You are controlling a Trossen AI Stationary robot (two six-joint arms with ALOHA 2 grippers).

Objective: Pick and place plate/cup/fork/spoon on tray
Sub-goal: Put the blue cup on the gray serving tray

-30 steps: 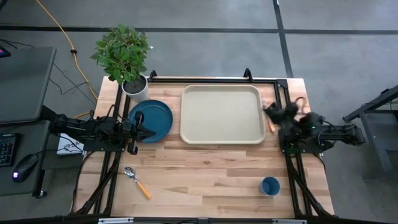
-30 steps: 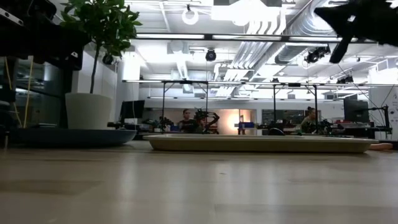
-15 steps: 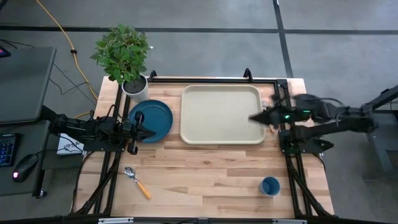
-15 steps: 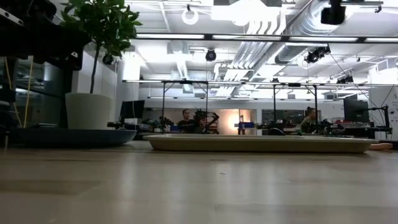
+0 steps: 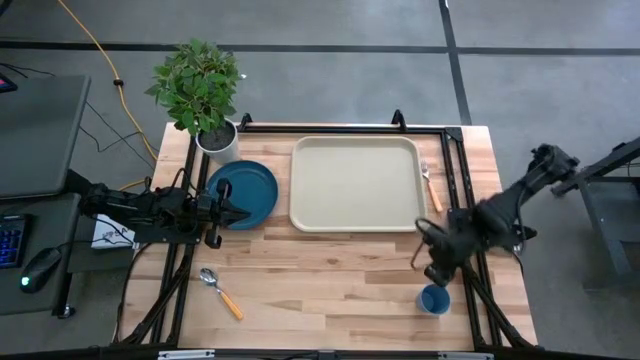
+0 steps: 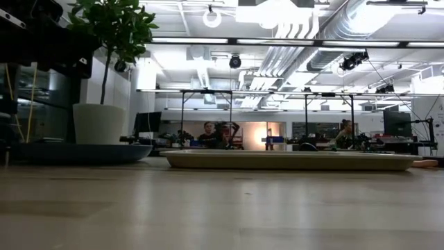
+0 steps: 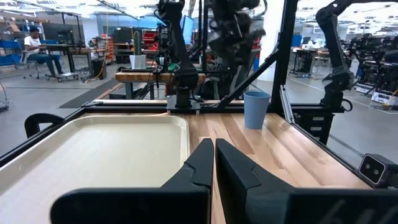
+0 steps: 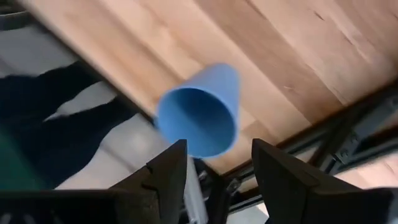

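Cup [image 5: 434,299] stands upright near the table's front right corner, mouth showing in the right wrist view. Right gripper [image 5: 437,262] hangs just above it, fingers partly apart, holding nothing (no contact visible). Left gripper [image 5: 240,213] hovers high above the plate [image 5: 252,191], fingers pressed together, empty. Tray [image 5: 357,183] w/ nothing in it. Fork [image 5: 431,186] lies just beside the tray's right rim, spoon [image 5: 220,292] front left on the table [image 5: 330,290].

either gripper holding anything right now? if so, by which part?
Nothing is held. The right gripper is open above the cup, not touching it. The left gripper is shut on nothing, high above the plate.
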